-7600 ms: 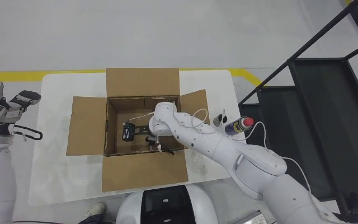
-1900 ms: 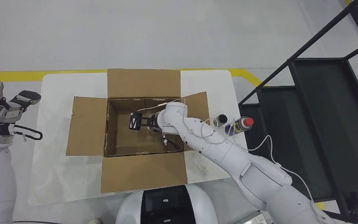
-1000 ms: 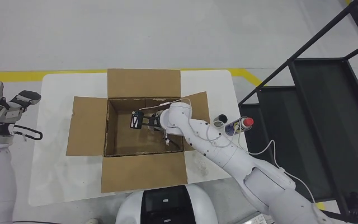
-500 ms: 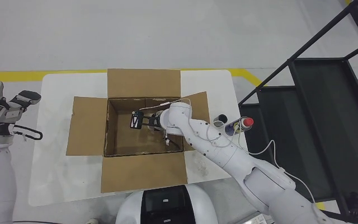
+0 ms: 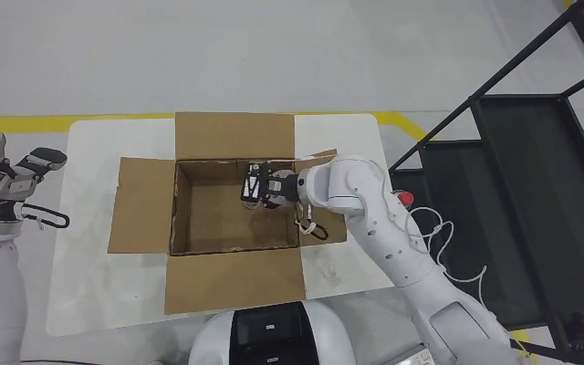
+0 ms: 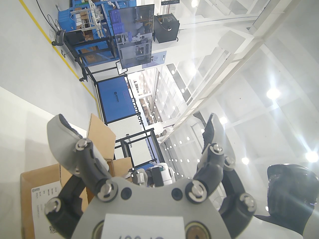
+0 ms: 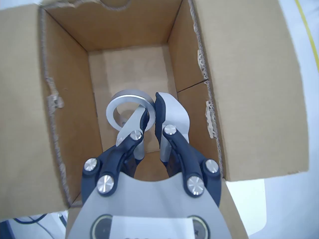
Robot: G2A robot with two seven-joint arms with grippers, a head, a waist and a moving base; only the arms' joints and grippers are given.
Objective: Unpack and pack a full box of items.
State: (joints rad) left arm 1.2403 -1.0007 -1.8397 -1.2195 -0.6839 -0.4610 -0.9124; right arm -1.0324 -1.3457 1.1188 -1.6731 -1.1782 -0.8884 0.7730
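Observation:
An open cardboard box [image 5: 233, 137] stands in the middle of the white table, its four flaps folded out. My right gripper [image 5: 258, 187] hangs above the box's far right part, shut on a silver-grey ring. In the right wrist view the fingers [image 7: 162, 108] pinch the ring's wall, with the bare box floor [image 7: 129, 70] below. My left gripper [image 5: 27, 178] is off the table's left edge. In its own view the left gripper [image 6: 137, 125] points up at the ceiling, open and holding nothing.
A red-capped spray can [image 5: 402, 197] stands on the table right of the box, partly behind my right arm. A black metal stair frame [image 5: 511, 155] rises at the right. Bare table [image 5: 91, 274] lies left of the box.
My right arm has lifted the ring out of the box interior and carried it up and to the right. The left arm has stayed where it was.

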